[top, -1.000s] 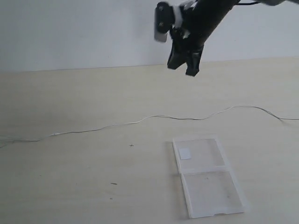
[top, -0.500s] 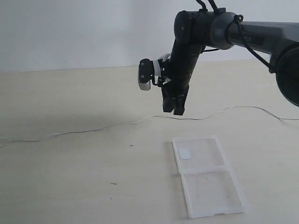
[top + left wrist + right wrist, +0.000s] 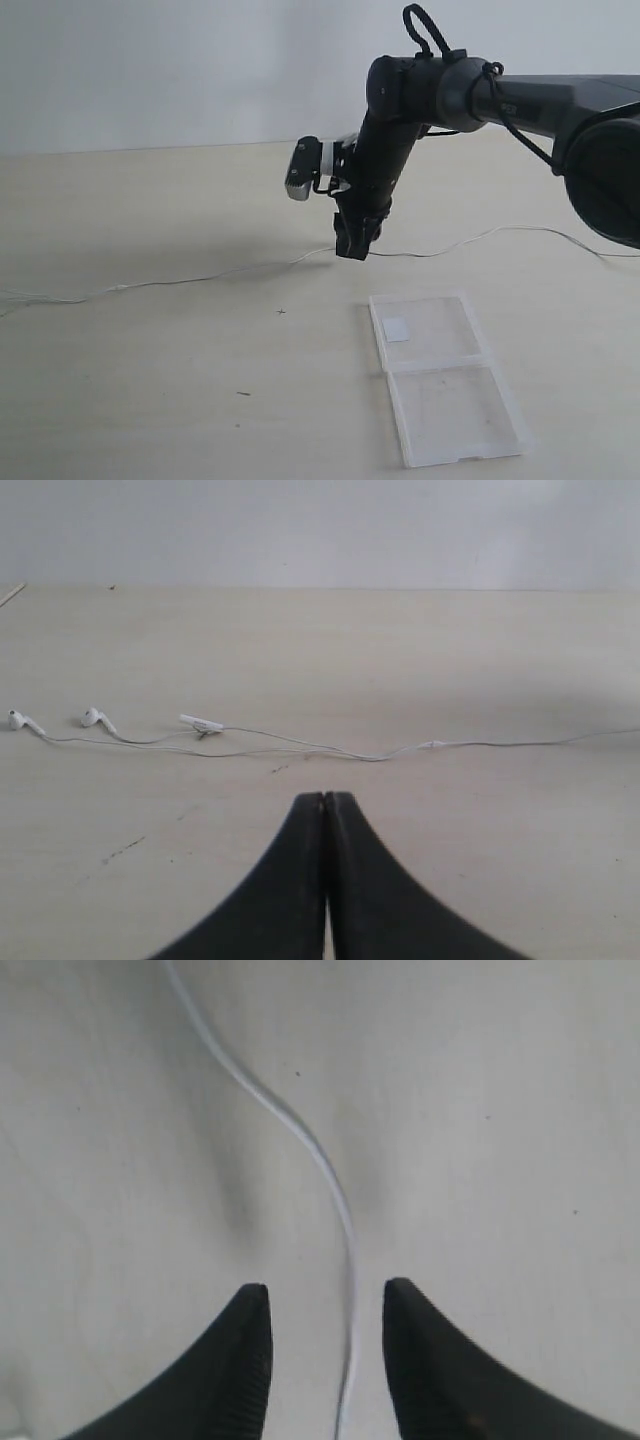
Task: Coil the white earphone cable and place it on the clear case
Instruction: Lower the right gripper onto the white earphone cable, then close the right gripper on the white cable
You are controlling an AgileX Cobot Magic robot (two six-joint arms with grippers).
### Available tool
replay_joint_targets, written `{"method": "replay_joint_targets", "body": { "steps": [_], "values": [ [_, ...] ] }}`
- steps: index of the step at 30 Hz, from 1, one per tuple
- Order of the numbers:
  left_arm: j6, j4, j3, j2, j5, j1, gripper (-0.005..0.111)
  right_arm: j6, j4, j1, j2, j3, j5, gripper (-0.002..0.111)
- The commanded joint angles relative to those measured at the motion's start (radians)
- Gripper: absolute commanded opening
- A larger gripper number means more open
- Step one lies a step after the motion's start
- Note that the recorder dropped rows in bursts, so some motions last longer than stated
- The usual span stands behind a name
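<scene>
The white earphone cable (image 3: 200,276) lies stretched across the table from left to right. My right gripper (image 3: 352,247) points down just above its middle, open, with the wire (image 3: 335,1185) running between the two fingers and nothing clamped. The clear case (image 3: 440,375) lies flat and opened in front of that gripper, a white sticker (image 3: 397,330) in its far half. My left gripper (image 3: 326,798) is shut and empty. In the left wrist view the two earbuds (image 3: 92,718) and the inline remote (image 3: 202,723) lie ahead of it on the table.
The pale wooden table (image 3: 150,380) carries a few small dark specks (image 3: 243,393). A white wall (image 3: 150,70) stands behind the table's far edge. The right arm (image 3: 500,95) reaches in from the upper right.
The right arm has come down from above and shifted slightly left, bringing its open fingers to the cable's middle. The cable and case have not moved.
</scene>
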Motion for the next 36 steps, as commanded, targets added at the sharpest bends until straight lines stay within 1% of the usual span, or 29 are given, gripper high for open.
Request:
{"method": "replay_joint_targets", "body": {
  "steps": [1, 23, 29, 36],
  "values": [
    [0.004, -0.006, 0.003, -0.007, -0.005, 0.001, 0.000, 0.066, -0.044, 0.001, 0.001, -0.006, -0.024, 0.038],
    [0.004, -0.006, 0.003, -0.007, -0.005, 0.001, 0.000, 0.107, -0.051, 0.001, 0.051, -0.004, -0.021, 0.038],
    [0.004, -0.006, 0.003, -0.007, -0.005, 0.001, 0.000, 0.115, -0.044, 0.001, 0.079, -0.004, 0.014, 0.038],
    [0.004, -0.006, 0.003, -0.007, -0.005, 0.001, 0.000, 0.115, -0.044, 0.001, 0.085, -0.004, 0.023, 0.028]
  ]
}}
